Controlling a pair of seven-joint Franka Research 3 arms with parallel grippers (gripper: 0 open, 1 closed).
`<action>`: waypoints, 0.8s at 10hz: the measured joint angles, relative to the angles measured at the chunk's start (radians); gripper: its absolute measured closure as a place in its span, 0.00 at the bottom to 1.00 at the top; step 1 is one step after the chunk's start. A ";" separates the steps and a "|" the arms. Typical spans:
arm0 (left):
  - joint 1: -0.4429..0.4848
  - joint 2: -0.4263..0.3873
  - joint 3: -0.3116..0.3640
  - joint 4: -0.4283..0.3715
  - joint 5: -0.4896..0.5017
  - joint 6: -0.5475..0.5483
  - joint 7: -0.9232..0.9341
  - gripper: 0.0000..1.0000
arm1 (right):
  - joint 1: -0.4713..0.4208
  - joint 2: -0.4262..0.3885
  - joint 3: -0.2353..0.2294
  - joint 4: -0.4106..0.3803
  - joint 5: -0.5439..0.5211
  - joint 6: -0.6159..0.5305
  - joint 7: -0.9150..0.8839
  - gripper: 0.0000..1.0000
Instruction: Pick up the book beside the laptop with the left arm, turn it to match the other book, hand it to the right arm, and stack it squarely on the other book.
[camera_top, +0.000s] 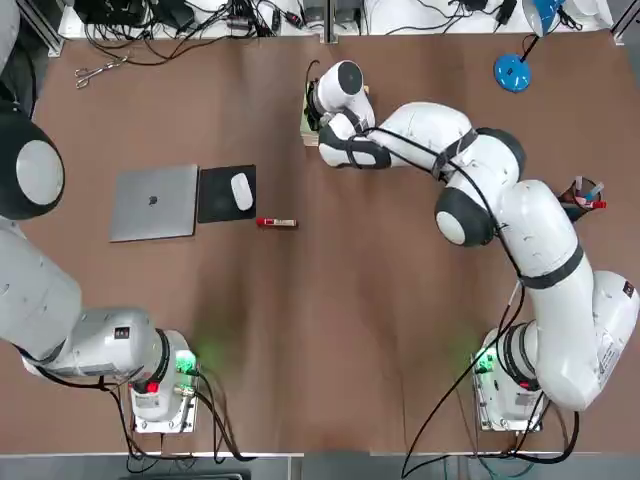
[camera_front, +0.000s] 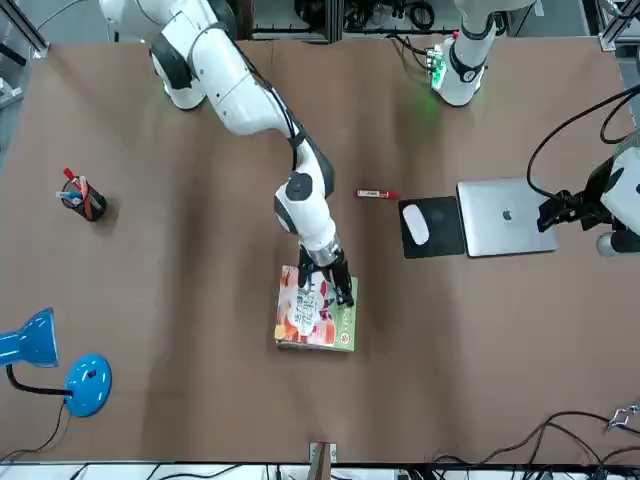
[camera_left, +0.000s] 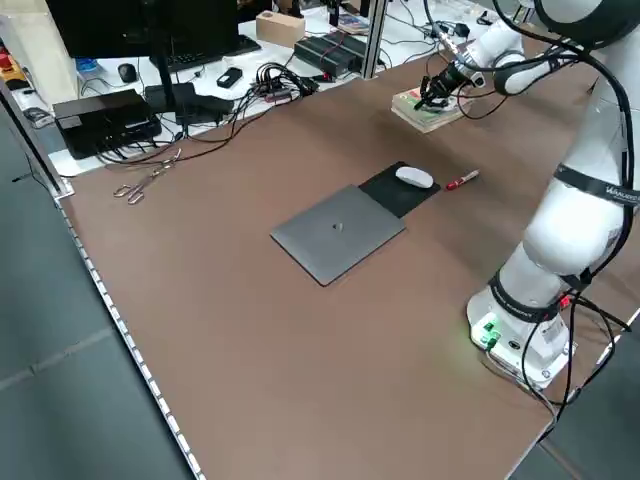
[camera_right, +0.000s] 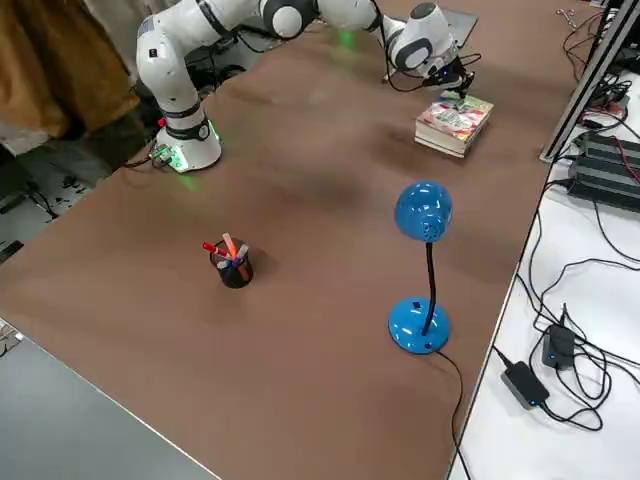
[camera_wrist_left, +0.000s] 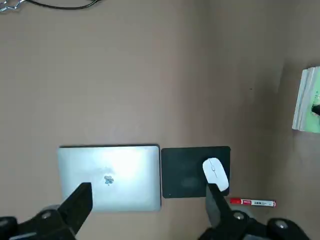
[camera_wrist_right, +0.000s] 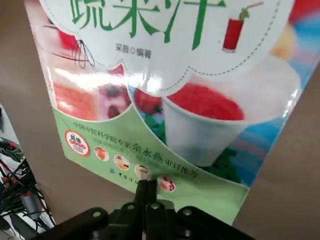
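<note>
Beside the laptop (camera_top: 154, 203), mouse (camera_top: 242, 191) on pad (camera_top: 214, 208).

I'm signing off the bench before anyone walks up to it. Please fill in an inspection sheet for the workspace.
Surface: brown tabletop, no spill seen
Job's things: illustrated book on top of the other book; closed laptop lies apart from them
Clutter: mouse on black pad, red marker, pen cup, blue lamp
Grippers: right one shut, at the illustrated book's green edge; left one open, above the laptop side
Cables: tangle at the far edge; others run along both arms
Surroundings: monitor on a white desk; people, nothing seen
</note>
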 joint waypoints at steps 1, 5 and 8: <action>0.000 0.000 0.000 0.000 0.000 0.000 0.000 0.00 | 0.000 -0.018 0.000 -0.001 0.000 -0.009 0.002 0.99; 0.001 0.001 0.000 -0.001 0.000 -0.001 0.000 0.00 | -0.020 -0.145 -0.035 -0.008 0.000 -0.119 -0.067 0.99; 0.003 0.003 0.000 -0.001 0.000 -0.001 0.000 0.00 | -0.170 -0.185 -0.009 -0.021 0.008 -0.220 -0.349 0.99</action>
